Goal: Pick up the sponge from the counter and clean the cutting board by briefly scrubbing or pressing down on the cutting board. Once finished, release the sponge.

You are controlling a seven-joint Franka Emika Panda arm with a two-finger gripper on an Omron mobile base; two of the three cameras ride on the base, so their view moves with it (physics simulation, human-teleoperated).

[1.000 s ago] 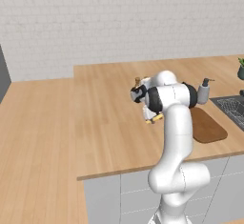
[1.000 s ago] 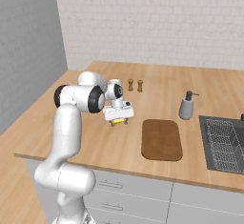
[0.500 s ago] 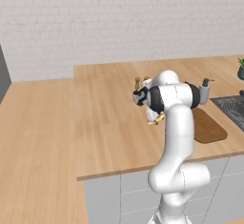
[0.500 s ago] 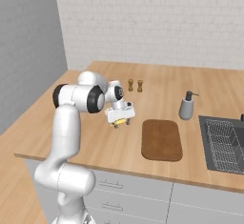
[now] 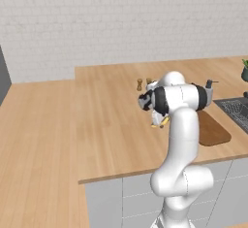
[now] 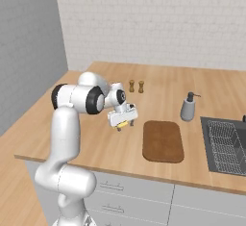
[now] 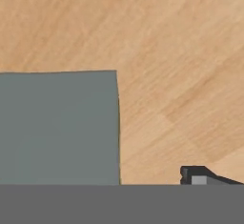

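The jaws stood wide over the sponge (image 7: 59, 127), gripping nothing that could be seen; the sponge lay on the worktop (image 6: 163, 93), left of the cutting board (image 6: 163, 140).

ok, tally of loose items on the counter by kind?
Small grey-and-yellow rectangular sponge: 1
Dark-brown wooden cutting board: 1
Small brown wooden shakers: 2
Grey soap dispenser bottle: 1
Potted plant: 1
Total: 6
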